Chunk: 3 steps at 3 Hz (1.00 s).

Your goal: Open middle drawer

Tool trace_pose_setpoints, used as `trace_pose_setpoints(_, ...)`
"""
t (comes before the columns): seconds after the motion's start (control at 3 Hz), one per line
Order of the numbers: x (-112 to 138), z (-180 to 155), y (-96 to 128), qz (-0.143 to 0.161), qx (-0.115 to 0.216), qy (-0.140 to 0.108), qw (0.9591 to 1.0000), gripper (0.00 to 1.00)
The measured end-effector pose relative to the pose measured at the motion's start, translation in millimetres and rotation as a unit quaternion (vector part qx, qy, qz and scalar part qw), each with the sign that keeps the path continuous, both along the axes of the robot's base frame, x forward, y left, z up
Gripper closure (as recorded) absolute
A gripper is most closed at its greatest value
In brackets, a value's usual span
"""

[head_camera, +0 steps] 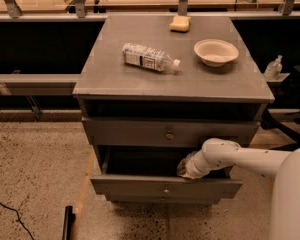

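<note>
Middle drawer (pixel 130 187) sits pulled out toward the near side, its front proud of the top drawer (pixel 125 131) above it, with a small knob (pixel 165 189) at centre. The gripper (pixel 183 168) is inside the open drawer, right of centre, just behind the front panel; whether it's released or clenched, can't tell. The arm (pixel 240 159) comes in from the right. On the cabinet top (pixel 115 81): a bottle (pixel 149 58) lying on its side, a bowl (pixel 216 51) to the right, a sponge (pixel 180 24) at the far edge.
</note>
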<state>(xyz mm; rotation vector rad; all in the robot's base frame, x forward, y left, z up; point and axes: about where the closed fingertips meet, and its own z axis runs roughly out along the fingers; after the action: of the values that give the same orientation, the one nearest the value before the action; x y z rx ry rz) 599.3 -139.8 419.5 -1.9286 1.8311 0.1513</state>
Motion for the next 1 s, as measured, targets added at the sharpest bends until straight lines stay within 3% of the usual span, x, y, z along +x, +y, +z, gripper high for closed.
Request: trace_pose_setpoints(1.0,0.0,-0.1,0.0,0.0,0.0,0.0,1.0,1.0)
